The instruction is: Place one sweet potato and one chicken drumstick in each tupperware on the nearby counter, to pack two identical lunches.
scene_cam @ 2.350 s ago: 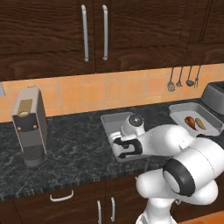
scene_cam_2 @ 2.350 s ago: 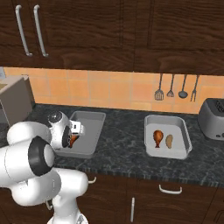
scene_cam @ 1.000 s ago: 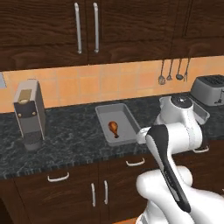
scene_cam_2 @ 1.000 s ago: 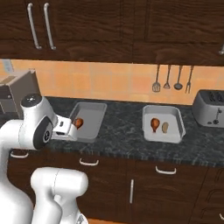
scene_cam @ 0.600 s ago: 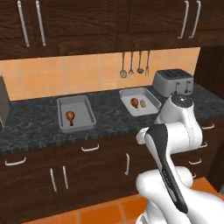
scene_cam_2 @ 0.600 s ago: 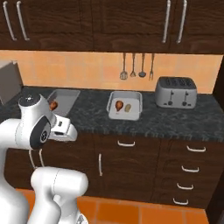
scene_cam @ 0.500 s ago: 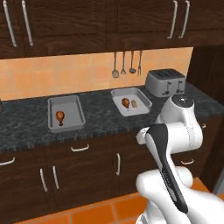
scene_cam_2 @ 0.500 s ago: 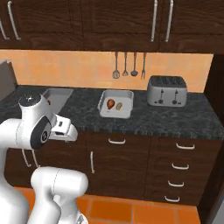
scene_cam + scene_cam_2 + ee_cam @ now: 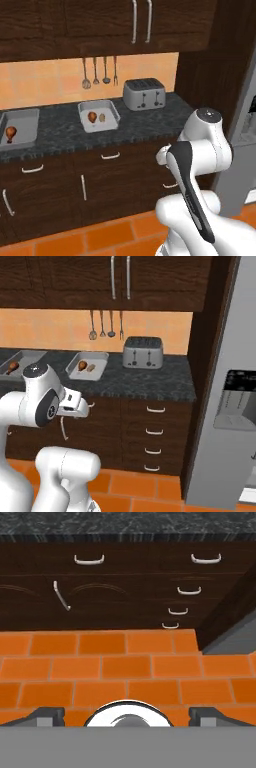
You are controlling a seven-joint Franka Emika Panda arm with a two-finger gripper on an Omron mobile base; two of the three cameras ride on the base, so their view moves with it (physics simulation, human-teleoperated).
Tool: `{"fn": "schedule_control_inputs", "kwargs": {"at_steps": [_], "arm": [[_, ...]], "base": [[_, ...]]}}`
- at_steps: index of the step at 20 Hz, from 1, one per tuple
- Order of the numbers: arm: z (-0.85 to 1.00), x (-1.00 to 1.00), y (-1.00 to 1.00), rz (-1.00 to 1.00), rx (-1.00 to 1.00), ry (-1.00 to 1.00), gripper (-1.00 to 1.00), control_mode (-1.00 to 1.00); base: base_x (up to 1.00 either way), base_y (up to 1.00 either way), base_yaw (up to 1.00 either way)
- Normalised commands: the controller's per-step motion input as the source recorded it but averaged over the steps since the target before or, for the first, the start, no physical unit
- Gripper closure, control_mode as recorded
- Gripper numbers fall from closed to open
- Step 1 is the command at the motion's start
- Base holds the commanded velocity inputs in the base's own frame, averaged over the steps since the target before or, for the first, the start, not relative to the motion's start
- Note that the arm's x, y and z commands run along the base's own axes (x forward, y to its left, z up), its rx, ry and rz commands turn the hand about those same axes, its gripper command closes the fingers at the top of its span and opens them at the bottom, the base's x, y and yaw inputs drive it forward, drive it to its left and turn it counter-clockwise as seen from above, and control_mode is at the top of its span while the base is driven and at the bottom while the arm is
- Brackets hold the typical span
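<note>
Two grey tupperware trays sit on the black marbled counter (image 9: 60, 127). The left tupperware (image 9: 22, 112) holds one chicken drumstick (image 9: 10, 133). The right tupperware (image 9: 100, 103) holds a drumstick (image 9: 92, 117) beside a pale sweet potato (image 9: 102, 118). From the right base view the same trays (image 9: 30, 353) (image 9: 100, 356) lie at the far left. My gripper (image 9: 128, 714) is open and empty, its fingertips (image 9: 47, 714) wide apart over orange floor tiles, pointed at the drawer fronts below the counter. The hand (image 9: 75, 403) hangs well short of the counter's front.
A silver toaster (image 9: 144, 93) stands right of the trays, and utensils (image 9: 97, 72) hang on the orange wall. A tall grey fridge (image 9: 235, 381) fills the right side. Dark drawers with silver handles (image 9: 89, 560) front the counter; orange tiled floor (image 9: 125, 667) lies below.
The base has driven right and back from the counter, so both trays now sit far left and the fridge has come into view. The gripper has let go of the drumstick in the left tray and is now open and empty.
</note>
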Motion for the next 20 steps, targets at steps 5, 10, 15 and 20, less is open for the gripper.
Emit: {"fn": "schedule_control_inputs", "kwargs": {"at_steps": [5,10,15,20], "arm": [[0.00,0.00,0.00,0.00,0.00,0.00,-1.00,1.00],[0.00,0.00,0.00,0.00,0.00,0.00,-1.00,1.00],[0.00,0.00,0.00,0.00,0.00,0.00,-1.00,1.00],[0.00,0.00,0.00,0.00,0.00,0.00,-1.00,1.00]], "base": [[-0.05,-1.00,-0.01],[0.00,-1.00,-0.02],[0.07,-1.00,0.00],[0.14,-0.99,0.00]]}}
